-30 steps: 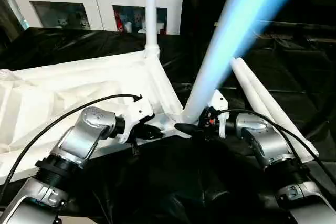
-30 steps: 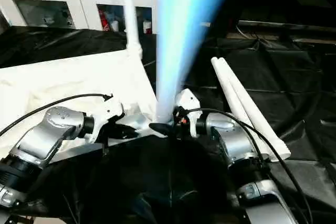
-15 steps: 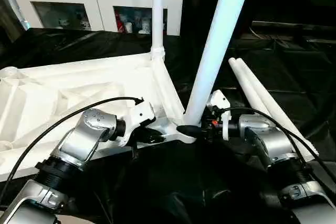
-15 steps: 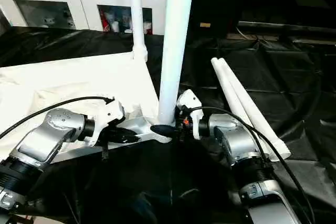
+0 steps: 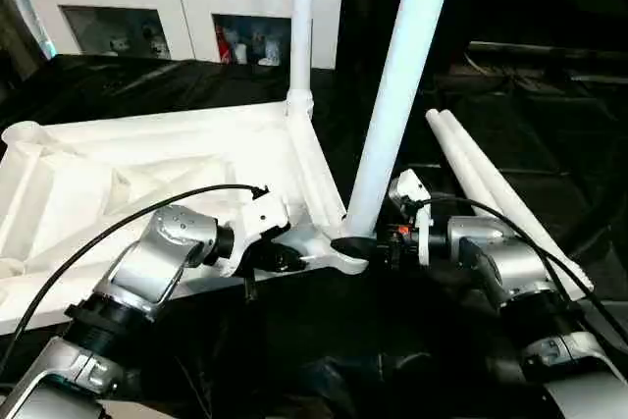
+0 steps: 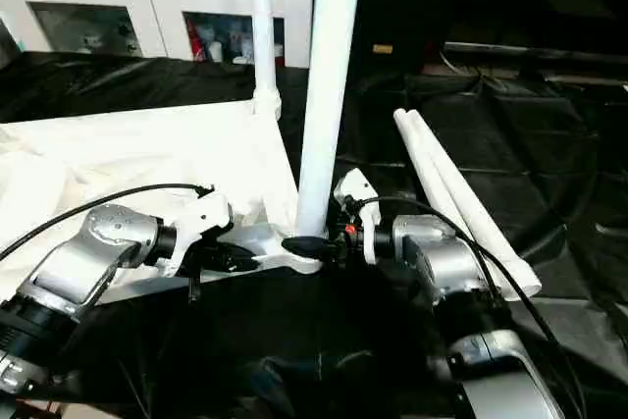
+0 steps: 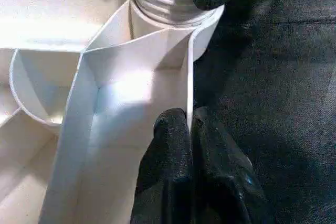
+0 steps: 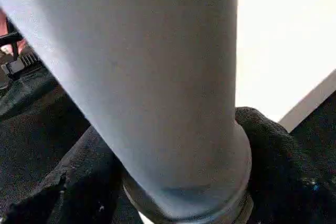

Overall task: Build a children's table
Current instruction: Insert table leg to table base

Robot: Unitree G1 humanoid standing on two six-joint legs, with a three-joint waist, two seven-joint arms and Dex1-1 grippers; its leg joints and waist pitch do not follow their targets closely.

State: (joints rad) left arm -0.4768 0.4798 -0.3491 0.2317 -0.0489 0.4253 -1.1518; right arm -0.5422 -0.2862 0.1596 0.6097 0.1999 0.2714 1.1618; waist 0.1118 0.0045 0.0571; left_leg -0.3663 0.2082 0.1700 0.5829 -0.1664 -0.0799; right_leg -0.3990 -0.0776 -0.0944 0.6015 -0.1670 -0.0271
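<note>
Black sheeting [image 5: 294, 340] covers the worktop; a white glass-door cabinet [image 5: 177, 7] stands behind. Left hand [image 7: 190, 129] pinches the tabletop [image 5: 118, 183] rim; right hand [image 8: 173, 192] clasps a leg [image 5: 392, 105].

The table top [image 5: 147, 174] lies underside up on the sheet-covered desk [image 5: 324, 340], to the left; one leg [image 5: 301, 26] stands upright in its far right corner socket; a second leg [image 5: 397, 95] stands in the near right socket; the left gripper [image 5: 280, 257] sits at the top's near rim, just left of that socket; the right gripper [image 5: 368, 242] sits around the second leg's base, from the right; two loose legs [image 5: 500, 193] lie side by side on the desk further right; a cabinet [image 5: 177, 7] stands behind.
</note>
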